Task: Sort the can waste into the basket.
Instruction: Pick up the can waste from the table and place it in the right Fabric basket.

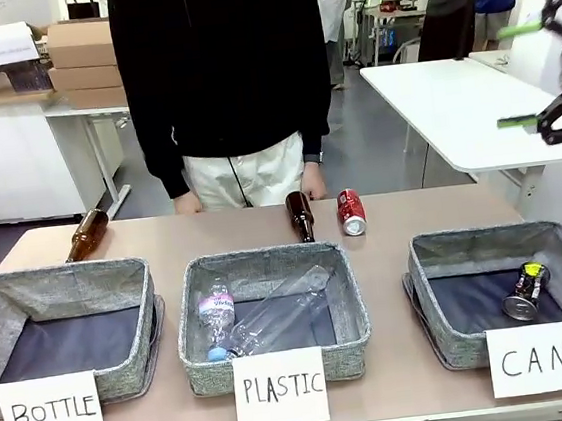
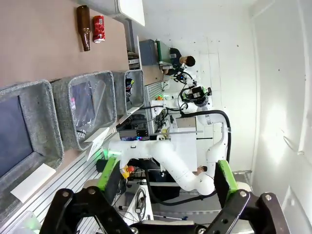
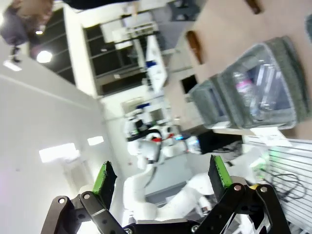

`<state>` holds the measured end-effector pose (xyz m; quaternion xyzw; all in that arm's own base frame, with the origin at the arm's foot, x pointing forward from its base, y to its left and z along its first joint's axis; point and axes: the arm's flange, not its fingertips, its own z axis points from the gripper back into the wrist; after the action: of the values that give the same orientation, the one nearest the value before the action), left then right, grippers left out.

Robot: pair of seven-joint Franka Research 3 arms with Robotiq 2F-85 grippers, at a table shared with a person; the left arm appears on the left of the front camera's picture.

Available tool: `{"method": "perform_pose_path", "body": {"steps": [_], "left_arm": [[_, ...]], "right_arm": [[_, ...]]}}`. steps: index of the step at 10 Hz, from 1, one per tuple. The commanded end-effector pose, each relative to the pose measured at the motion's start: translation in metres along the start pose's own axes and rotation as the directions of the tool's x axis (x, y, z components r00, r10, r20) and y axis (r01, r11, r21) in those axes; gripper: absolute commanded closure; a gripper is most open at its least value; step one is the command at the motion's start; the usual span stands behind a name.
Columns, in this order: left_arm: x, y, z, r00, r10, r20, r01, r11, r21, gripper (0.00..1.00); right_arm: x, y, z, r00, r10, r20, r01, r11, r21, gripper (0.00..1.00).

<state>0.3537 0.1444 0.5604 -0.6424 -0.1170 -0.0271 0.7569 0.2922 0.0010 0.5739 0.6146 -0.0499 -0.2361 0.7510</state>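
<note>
The left hand [image 2: 165, 174] gapes wide, far from the red can [image 2: 98, 28] beside a brown bottle [image 2: 84, 27].

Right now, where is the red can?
Front view: the red can lies on the table right of centre, beside a brown glass bottle, just beyond the far right corner of the PLASTIC basket.

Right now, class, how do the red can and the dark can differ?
The red can lies on the bare table, beside a brown bottle; the dark can lies inside the CAN basket. The red can has white lettering; the dark can shows a yellow-green patch. Both are small drink cans lying on their sides.
</note>
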Motion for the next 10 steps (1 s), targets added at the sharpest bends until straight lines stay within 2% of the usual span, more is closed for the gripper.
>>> {"method": "perform_pose_path", "body": {"steps": [1, 2, 3, 4, 5, 6, 7, 8, 10], "left_arm": [[-0.003, -0.003, 0.0, 1.0, 0.009, -0.011, -0.009, 1.0, 0.0, 0.0], [-0.003, -0.003, 0.0, 1.0, 0.009, -0.011, -0.009, 1.0, 0.0, 0.0], [-0.003, -0.003, 0.0, 1.0, 0.009, -0.011, -0.009, 1.0, 0.0, 0.0], [-0.003, -0.003, 0.0, 1.0, 0.009, -0.011, -0.009, 1.0, 0.0, 0.0], [-0.003, -0.003, 0.0, 1.0, 0.009, -0.011, -0.009, 1.0, 0.0, 0.0], [-0.003, -0.003, 0.0, 1.0, 0.009, -0.011, -0.009, 1.0, 0.0, 0.0], [-0.003, -0.003, 0.0, 1.0, 0.009, -0.011, -0.009, 1.0, 0.0, 0.0], [-0.003, -0.003, 0.0, 1.0, 0.009, -0.011, -0.009, 1.0, 0.0, 0.0], [-0.003, -0.003, 0.0, 1.0, 0.009, -0.011, -0.009, 1.0, 0.0, 0.0]], "right_arm": [[0.026, 0.033, -0.073, 0.982, 0.189, -0.012, -0.175, 0.883, -0.435, 0.0], [0.065, 0.044, -0.127, 0.972, 0.229, -0.058, -0.211, 0.73, -0.65, 0.0], [0.096, 0.04, -0.163, 0.961, 0.278, 0.015, -0.139, 0.525, -0.839, 0.0], [0.118, 0.026, -0.19, 0.95, 0.312, 0.016, -0.11, 0.383, -0.917, 0.0], [0.129, 0.007, -0.212, 0.927, 0.375, 0.017, -0.106, 0.303, -0.947, 0.0], [0.13, -0.011, -0.225, 0.919, 0.393, -0.007, -0.138, 0.307, -0.942, 0.0], [0.113, -0.012, -0.204, 0.961, 0.276, -0.007, -0.146, 0.485, -0.862, 0.0], [0.124, -0.014, -0.224, 0.937, 0.349, -0.017, -0.235, 0.593, -0.77, 0.0], [0.124, -0.014, -0.224, 0.937, 0.349, -0.017, -0.235, 0.593, -0.77, 0.0]]}}
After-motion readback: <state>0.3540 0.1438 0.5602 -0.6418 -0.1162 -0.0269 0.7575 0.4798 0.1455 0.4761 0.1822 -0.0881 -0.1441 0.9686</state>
